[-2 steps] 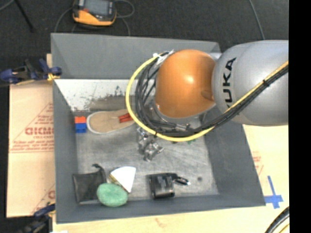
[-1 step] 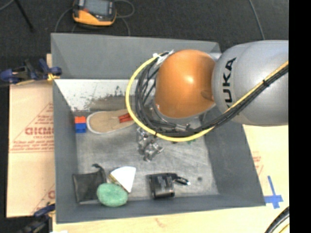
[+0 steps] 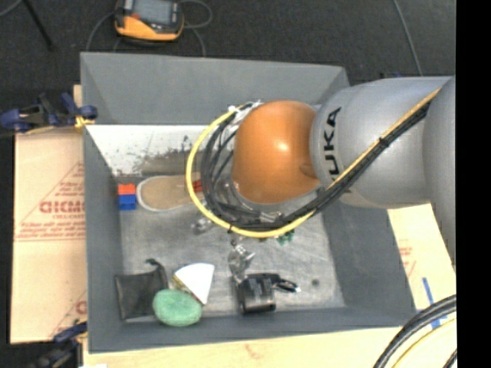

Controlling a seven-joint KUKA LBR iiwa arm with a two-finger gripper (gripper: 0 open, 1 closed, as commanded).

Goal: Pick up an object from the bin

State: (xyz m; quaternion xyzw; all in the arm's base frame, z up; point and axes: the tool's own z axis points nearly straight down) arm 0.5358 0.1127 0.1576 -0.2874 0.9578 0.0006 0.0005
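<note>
Black blocky plastic object (image 3: 257, 295): on the floor of the grey metal bin (image 3: 101, 236), by the near wall, long axis roughly across the view. It lies just nearward of the gripper (image 3: 241, 257). Gripper apart or together: cannot tell. Leftward: white wedge (image 3: 197, 280), green lumpy blob (image 3: 176, 309).

Robotics lab, looks like. Big silver KUKA arm (image 3: 383, 144) with an orange wrist cover hangs over a grey metal bin (image 3: 207, 75) of odds and ends. Dark carpeted floor (image 3: 268, 21), loose cables (image 3: 93, 31), and an orange-black handheld unit (image 3: 149, 14) lying there.
</note>
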